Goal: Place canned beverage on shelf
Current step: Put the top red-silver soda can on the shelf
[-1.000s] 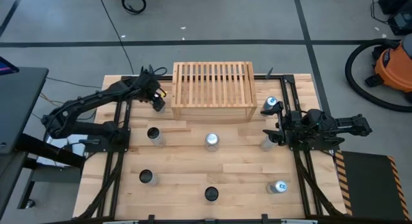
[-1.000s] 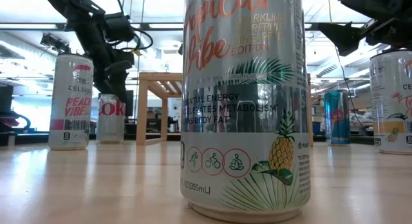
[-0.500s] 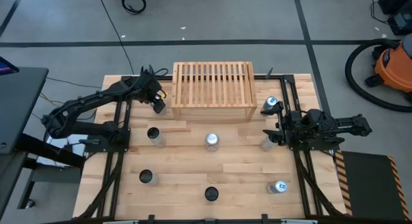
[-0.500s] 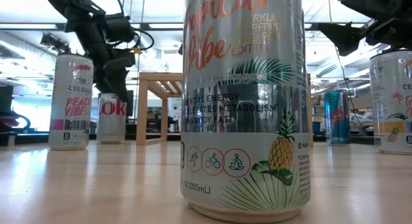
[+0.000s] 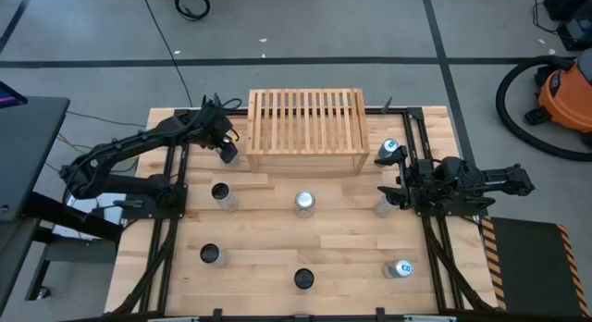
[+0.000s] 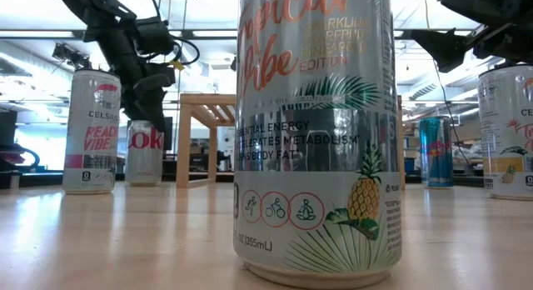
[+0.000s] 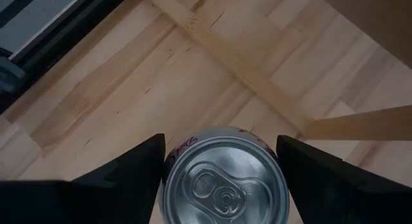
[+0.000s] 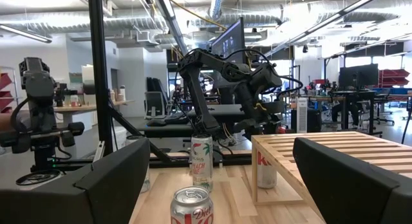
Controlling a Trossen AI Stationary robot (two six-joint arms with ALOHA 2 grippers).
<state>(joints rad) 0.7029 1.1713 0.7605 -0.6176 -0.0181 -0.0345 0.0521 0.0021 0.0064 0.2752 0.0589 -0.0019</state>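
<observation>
Left wrist view: left gripper (image 7: 222, 166) is part open round a Coke can (image 7: 222, 185) beside the shelf (image 5: 306, 130); right gripper (image 5: 396, 190) hangs wide open.

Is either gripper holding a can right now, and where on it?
The left gripper sits around the top of the Coke can beside the shelf, fingers flanking its sides; whether they are pressing cannot be told. The right gripper is open and empty.
</observation>
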